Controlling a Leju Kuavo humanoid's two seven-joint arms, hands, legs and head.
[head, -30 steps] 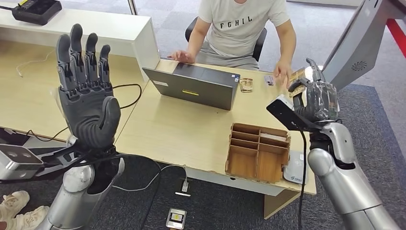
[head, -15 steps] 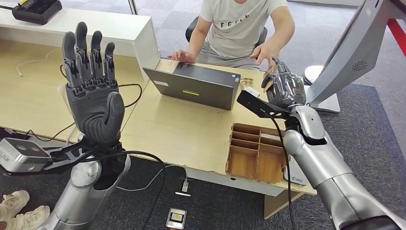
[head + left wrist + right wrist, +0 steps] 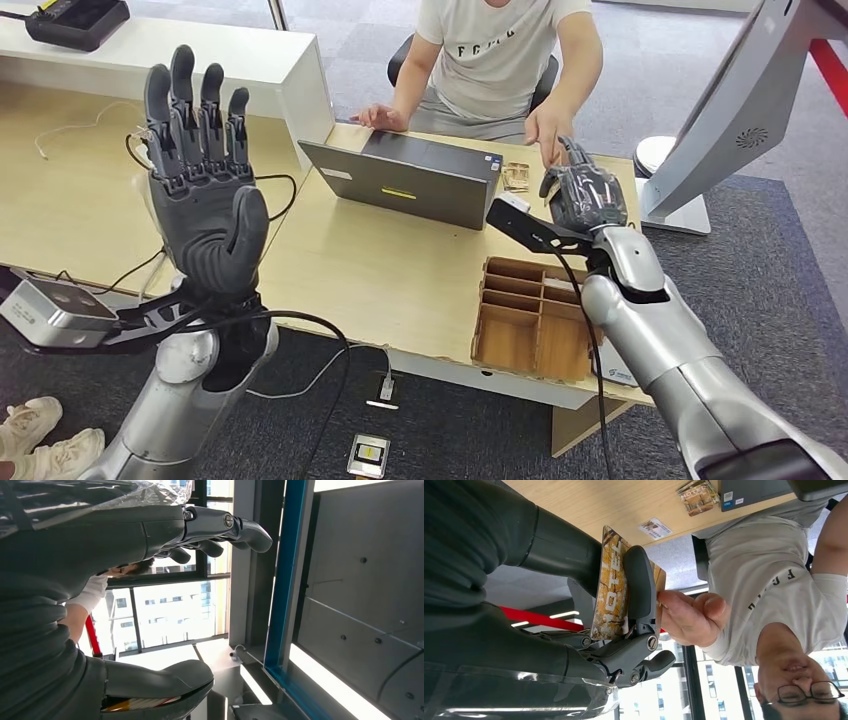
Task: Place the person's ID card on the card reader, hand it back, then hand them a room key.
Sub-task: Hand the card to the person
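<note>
Behind the wooden box (image 3: 540, 318) with its little slots, the right hand (image 3: 585, 190) is up over the far part of the desk (image 3: 400, 270). Its thumb and a finger pinch a gold room key (image 3: 616, 587) with "HOTEL" on it. The person's hand (image 3: 689, 617) touches the far edge of that key. More gold cards (image 3: 515, 177) lie on the desk behind the box, next to the grey laptop (image 3: 405, 180). Off to the left of the box and away from the desk, the left hand (image 3: 205, 190) is held high with its fingers straight, apart and holding nothing. A person in a light shirt (image 3: 505, 50) sits behind the laptop.
</note>
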